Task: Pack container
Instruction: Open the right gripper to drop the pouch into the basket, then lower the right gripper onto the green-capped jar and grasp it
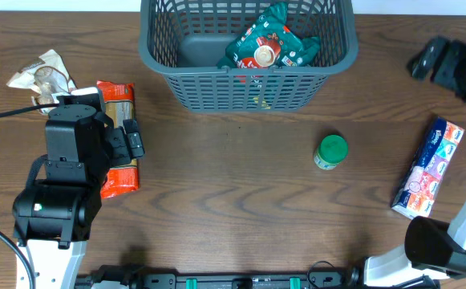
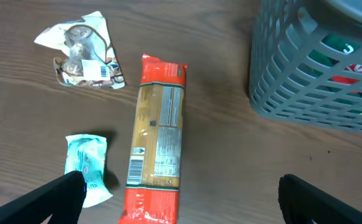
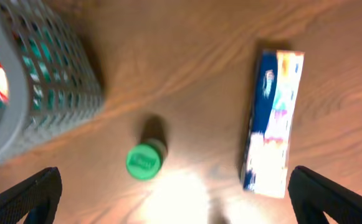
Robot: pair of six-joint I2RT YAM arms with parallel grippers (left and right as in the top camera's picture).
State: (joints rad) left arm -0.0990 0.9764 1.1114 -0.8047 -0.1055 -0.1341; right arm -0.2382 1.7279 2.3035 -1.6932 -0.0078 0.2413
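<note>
Status: both pincers released, holding nothing. Left pincer [image 2: 181, 196] is spread wide over the long red packet [image 2: 159, 149]. Right pincer [image 3: 177, 196] is spread wide over bare surface [image 3: 187, 56], between the green-capped bottle [image 3: 144, 160] and the blue tissue pack [image 3: 271, 118].

Container [image 1: 208, 90] is at the far edge of the surface, centre, upright, open side up. One green snack packet [image 1: 269, 44] is already inside, slumped toward the right half; the left half of the base is bare.

Handling, my read:
- Moulded plastic, so stiff, and probably light for its bulk. Nearly empty, so a nudge would likely make it skate on the wood.
- Lattice walls: small corners could snag in the slots.
- If it needs shifting, I'd pinch the thick rim on the near wall, one finger inside and one outside. It's too wide to span.
- Better to leave it alone and drop things in from above the rim.

Still outside: the red packet, a small pale blue packet [image 2: 87, 168], a crumpled clear wrapper [image 2: 81, 53], the bottle and the tissue pack.
</note>
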